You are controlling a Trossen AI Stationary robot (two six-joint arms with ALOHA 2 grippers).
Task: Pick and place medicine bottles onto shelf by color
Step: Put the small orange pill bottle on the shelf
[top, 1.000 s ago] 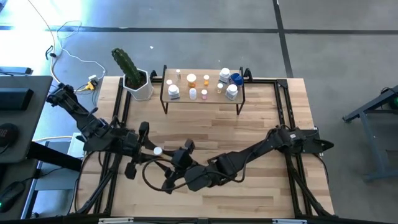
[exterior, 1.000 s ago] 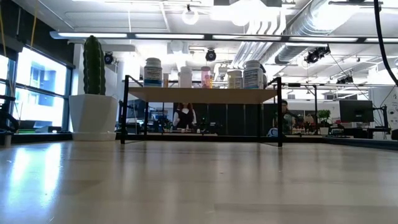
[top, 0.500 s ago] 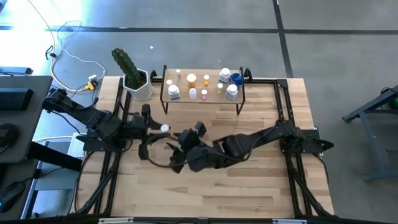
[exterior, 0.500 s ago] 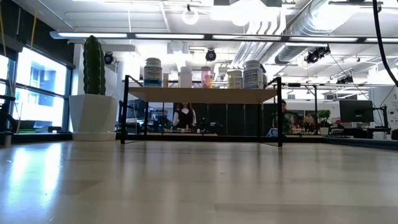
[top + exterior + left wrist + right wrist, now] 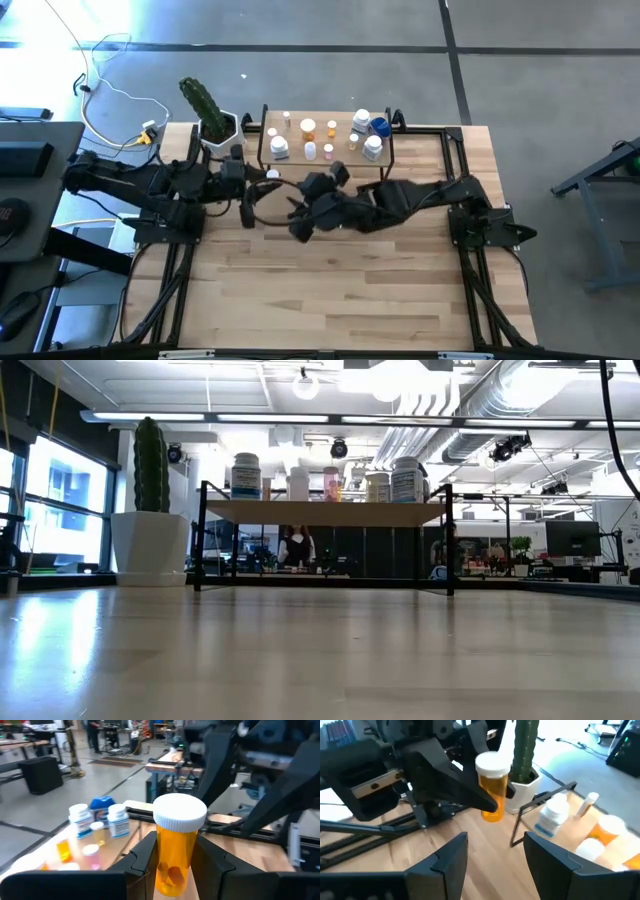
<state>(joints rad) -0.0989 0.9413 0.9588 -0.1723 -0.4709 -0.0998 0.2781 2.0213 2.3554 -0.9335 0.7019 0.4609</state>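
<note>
The near half of my light wooden surface (image 5: 330, 290) is bare planks. Toward the far side, my two dark arms meet near the middle of the surface, just in front of the shelf.

My left claw (image 5: 172, 862) is pinching an orange pill bottle with a white ribbed cap (image 5: 176, 845), held upright and lifted off the surface. From above, that cap (image 5: 273, 175) shows as a small white dot just near of the shelf's left front leg. My right claw (image 5: 495, 855) sits just to its right with its two fingers spread wide and nothing between them; through its camera I see the orange bottle (image 5: 493, 787) gripped by the left arm's dark fingers.

Farther back stands the low light-wood shelf on thin black metal legs (image 5: 325, 158). On it stand small medicine bottles: white ones and an orange one (image 5: 308, 128) at the left and middle, and a blue-capped bottle (image 5: 379, 127) with white-capped ones at the right end. From table height the bottles line the shelf top (image 5: 325, 512).

Left of the shelf, at the far left corner, is a white hexagonal pot with a tall green cactus (image 5: 212, 125).
</note>
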